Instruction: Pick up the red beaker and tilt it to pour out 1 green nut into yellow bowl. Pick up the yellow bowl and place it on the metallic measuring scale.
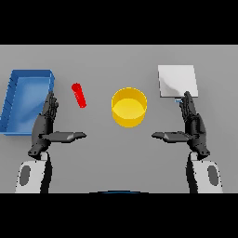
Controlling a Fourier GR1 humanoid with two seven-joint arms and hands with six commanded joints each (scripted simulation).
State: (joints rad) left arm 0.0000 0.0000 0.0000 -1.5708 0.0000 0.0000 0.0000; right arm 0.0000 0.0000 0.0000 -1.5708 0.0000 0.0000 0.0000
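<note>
Red beaker (79,95) is toward the left half of the grey table (116,153), nearer the far edge than the near one, between the blue tray (14,100) at the left edge and the yellow bowl (129,107) at mid-table; nothing touches it. In the picture its long axis runs roughly far-to-near with a slight slant, upper end leaning left, and the open mouth is at that upper end; can't tell whether it's standing, tilted or lying. Left hand (46,128) sits just beside it, nearer side, fingers straight and together, thumb stuck out sideways, holding nothing. Right hand (193,125) mirrors that below the metallic scale (177,80) near the far right, idle. Step in hand: first grasp, not started. To do it well, likely bring the left hand across the axis and wrap mid-body, so the later tilt stays controlled and only one nut spills.
</note>
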